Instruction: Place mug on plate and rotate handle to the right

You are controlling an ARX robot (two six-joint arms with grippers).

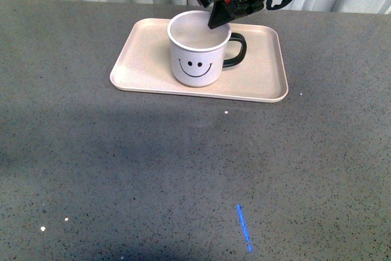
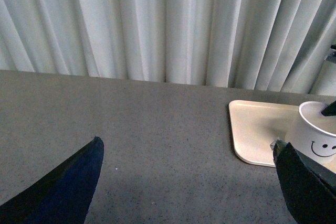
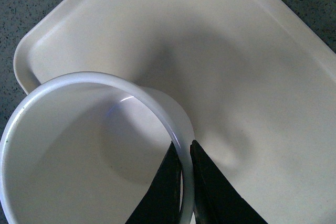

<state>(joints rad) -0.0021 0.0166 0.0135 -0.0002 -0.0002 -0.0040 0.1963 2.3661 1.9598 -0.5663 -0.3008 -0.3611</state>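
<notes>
Currently listed, containers first.

Flat pale pink-beige rectangular plate (image 1: 146,59) with rounded corners and a low raised rim: it lies on the grey speckled surface (image 1: 183,169) toward the far side. It holds one thing, the mug.

White round mug (image 1: 195,59) with a black smiley face and a thin pale rim: it stands upright near the middle of the plate, close to the near long edge. The right wrist view shows a bare white interior with nothing inside. The face is turned toward the front camera.

Glossy black C-shaped handle (image 1: 237,50): it juts from the mug's side toward the robot's right, above the plate.

Right gripper (image 1: 215,21), black: it reaches down from above at the far right part of the mug's rim, just beside the handle. In the right wrist view its two fingers (image 3: 168,182) are pressed together on the mug wall, one inside and one outside, pinching the rim.

Left gripper (image 2: 184,182), dark: its fingers are spread wide with only bare surface between them. It is well apart from the plate, which shows with the mug at the edge of the left wrist view.

Other items: white pleated curtain (image 2: 157,24) behind the surface; short blue streak (image 1: 244,227) on the near part of the surface.
</notes>
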